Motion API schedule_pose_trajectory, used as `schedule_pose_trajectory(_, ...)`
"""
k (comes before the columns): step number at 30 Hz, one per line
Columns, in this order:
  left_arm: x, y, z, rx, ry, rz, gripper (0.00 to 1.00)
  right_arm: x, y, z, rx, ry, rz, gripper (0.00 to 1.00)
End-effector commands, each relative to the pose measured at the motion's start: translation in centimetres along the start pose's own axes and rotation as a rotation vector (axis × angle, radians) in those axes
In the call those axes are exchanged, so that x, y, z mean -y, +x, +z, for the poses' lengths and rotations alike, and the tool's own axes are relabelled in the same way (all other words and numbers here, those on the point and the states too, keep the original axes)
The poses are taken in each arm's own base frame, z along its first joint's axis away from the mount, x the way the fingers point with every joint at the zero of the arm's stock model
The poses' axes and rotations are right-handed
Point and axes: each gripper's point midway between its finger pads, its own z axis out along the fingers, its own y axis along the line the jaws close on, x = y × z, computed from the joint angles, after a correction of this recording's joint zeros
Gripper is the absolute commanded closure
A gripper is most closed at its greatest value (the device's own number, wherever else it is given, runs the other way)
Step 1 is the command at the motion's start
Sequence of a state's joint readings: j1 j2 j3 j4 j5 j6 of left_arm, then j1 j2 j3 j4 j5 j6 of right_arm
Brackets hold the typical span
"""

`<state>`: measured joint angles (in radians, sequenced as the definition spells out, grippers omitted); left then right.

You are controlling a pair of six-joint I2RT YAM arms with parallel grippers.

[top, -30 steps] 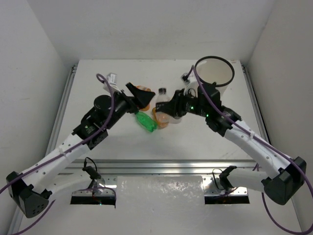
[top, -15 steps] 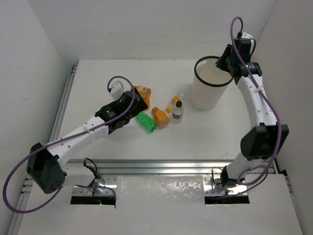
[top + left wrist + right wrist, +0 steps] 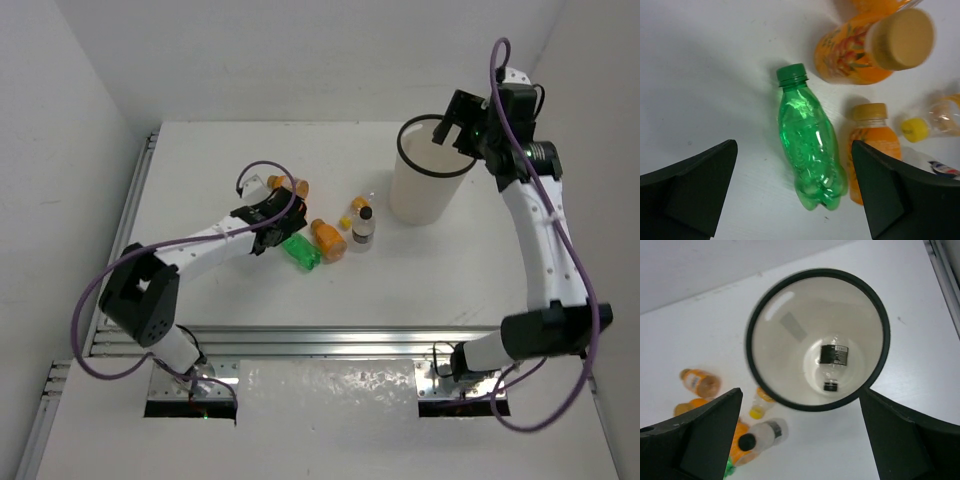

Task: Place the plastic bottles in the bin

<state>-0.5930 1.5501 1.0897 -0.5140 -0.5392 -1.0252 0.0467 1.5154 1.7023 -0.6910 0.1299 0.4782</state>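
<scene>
**Q:** L side, status?
**A:** Your L gripper [image 3: 793,146] is spread wide w/ nothing in it. It hangs over the green bottle [image 3: 812,160], which lies on its side on the table [image 3: 700,75], one finger on each side. No contact visible in the wrist cam.

**Q:** Any writing there?
**A:** Green bottle has no label. The tan-cap orange bottle [image 3: 875,50] by its cap end has a printed fruit-pattern wrap, text too blurred to read. The second orange bottle [image 3: 872,142] lies just beside the green one, roughly parallel, and its print is unreadable too. A small yellow-cap bottle [image 3: 927,122] sits further right.

**Q:** R side?
**A:** Your R gripper [image 3: 801,390] is parted and empty, held above the bin [image 3: 865,325], cam looking straight down into it. One clear bottle w/ black cap [image 3: 832,367] lies on the bin floor. Its black label has white print, too small to read. Another black-capped bottle [image 3: 762,435] is on the table outside, near the bin.
</scene>
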Motion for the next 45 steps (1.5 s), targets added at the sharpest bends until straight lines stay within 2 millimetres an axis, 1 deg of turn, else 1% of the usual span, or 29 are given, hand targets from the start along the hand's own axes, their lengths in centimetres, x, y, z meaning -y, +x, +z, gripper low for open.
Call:
schedule_pose_trajectory(1, 1.2, -0.2, 1.7, -0.009, 0.003, -0.047, 0.05, -2.6, 1.2, -2.6, 0.016, -0.127, -0.028, 0.01)
schedule_pose_trajectory(2, 1.5, 0.2, 2.2, -0.024, 0.012, -0.048, 0.06, -3.5, 1.5, -3.8, 0.026, -0.166, -0.038, 0.01)
schedule_pose_trajectory(3, 2.0, 0.3, 2.7, -0.024, 0.027, -0.057, 0.07, -4.0, 2.2, -4.0, 0.021, -0.189, -0.046, 0.01)
schedule_pose_trajectory(4, 1.8, 0.9, 3.7, -0.034, 0.013, -0.050, 0.10, -4.2, 3.7, -3.7, 0.001, -0.197, -0.062, 0.01)
schedule_pose_trajectory(6, 1.8, 1.8, 4.8, -0.053, 0.005, -0.051, 0.13, -5.3, 5.1, -4.5, -0.009, -0.236, -0.089, 0.01)
schedule_pose_trajectory(8, 1.6, 2.3, 5.5, -0.067, -0.004, -0.053, 0.27, -6.3, 7.2, -4.6, -0.046, -0.269, -0.127, 0.01)
schedule_pose_trajectory(9, 1.0, 3.0, 5.9, -0.078, -0.017, -0.046, 0.27, -6.6, 7.7, -4.8, -0.054, -0.277, -0.138, 0.01)
schedule_pose_trajectory(13, -0.7, 3.7, 7.1, -0.069, -0.051, -0.042, 0.27, -8.1, 10.4, -5.7, -0.093, -0.362, -0.165, 0.01)
schedule_pose_trajectory(14, -1.6, 4.2, 7.5, -0.080, -0.059, -0.046, 0.32, -8.7, 11.0, -6.1, -0.103, -0.389, -0.171, 0.01)
schedule_pose_trajectory(16, -2.0, 4.5, 7.3, -0.087, -0.043, -0.048, 0.65, -9.7, 12.2, -6.9, -0.125, -0.460, -0.182, 0.01)
schedule_pose_trajectory(17, -1.9, 4.6, 7.2, -0.084, -0.021, -0.056, 0.65, -10.5, 12.8, -7.4, -0.135, -0.498, -0.196, 0.01)
schedule_pose_trajectory(18, -2.9, 5.1, 7.0, -0.091, -0.025, -0.042, 0.65, -10.9, 13.2, -7.7, -0.144, -0.523, -0.203, 0.01)
schedule_pose_trajectory(21, -3.7, 5.7, 7.0, -0.096, -0.015, -0.017, 0.64, -12.0, 15.0, -8.3, -0.190, -0.592, -0.229, 0.01)
schedule_pose_trajectory(22, -3.7, 5.8, 7.1, -0.097, -0.009, -0.012, 0.71, -12.4, 15.4, -8.5, -0.200, -0.610, -0.229, 0.01)
schedule_pose_trajectory(23, -4.0, 6.1, 7.0, -0.104, -0.008, 0.022, 0.91, -12.5, 15.6, -8.6, -0.206, -0.619, -0.228, 0.01)
schedule_pose_trajectory(24, -4.3, 6.2, 6.9, -0.110, -0.013, 0.029, 1.00, -12.6, 15.9, -8.6, -0.209, -0.627, -0.221, 0.01)
schedule_pose_trajectory(26, -5.4, 6.0, 5.9, -0.106, -0.037, 0.040, 1.00, -13.5, 16.5, -9.3, -0.228, -0.693, -0.221, 0.01)
schedule_pose_trajectory(28, -6.0, 5.3, 4.6, -0.075, -0.026, 0.042, 1.00, -15.1, 17.7, -10.1, -0.257, -0.800, -0.228, 0.01)
schedule_pose_trajectory(29, -6.1, 4.4, 2.8, -0.045, 0.020, 0.030, 1.00, -16.6, 19.0, -11.9, -0.313, -0.937, -0.233, 0.01)
schedule_pose_trajectory(30, -5.5, 4.3, 1.7, -0.042, 0.070, 0.036, 1.00, -18.0, 20.0, -12.8, -0.327, -1.032, -0.250, 0.01)
schedule_pose_trajectory(31, -4.2, 3.5, 0.7, -0.021, 0.158, 0.027, 1.00, -18.7, 20.7, -13.4, -0.348, -1.084, -0.261, 0.01)
schedule_pose_trajectory(32, -3.6, 2.7, -1.3, 0.006, 0.249, 0.041, 1.00, -19.5, 21.6, -13.4, -0.381, -1.116, -0.273, 0.01)
schedule_pose_trajectory(33, -2.1, 2.4, -2.7, 0.000, 0.354, 0.035, 1.00, -20.3, 22.7, -13.8, -0.400, -1.134, -0.296, 0.01)
schedule_pose_trajectory(34, -2.0, 2.6, -3.5, 0.000, 0.403, 0.046, 1.00, -20.8, 23.1, -13.7, -0.409, -1.134, -0.303, 0.01)
schedule_pose_trajectory(35, -1.3, 1.3, -5.5, 0.031, 0.481, 0.029, 1.00, -21.3, 23.5, -13.0, -0.414, -1.127, -0.291, 0.01)
schedule_pose_trajectory(38, -0.7, 0.5, -8.8, 0.049, 0.615, 0.007, 1.00, -22.8, 24.6, -13.3, -0.418, -1.182, -0.277, 0.01)
schedule_pose_trajectory(39, -0.5, 0.6, -9.6, 0.038, 0.653, 0.010, 1.00, -23.3, 25.1, -13.6, -0.433, -1.197, -0.271, 0.01)
schedule_pose_trajectory(40, 0.3, -0.5, -11.2, 0.074, 0.719, -0.011, 1.00, -23.7, 25.3, -13.6, -0.433, -1.203, -0.271, 0.01)
schedule_pose_trajectory(45, 2.2, -2.0, -15.8, 0.091, 0.908, -0.036, 1.00, -25.9, 27.1, -13.8, -0.519, -1.265, -0.235, 0.01)
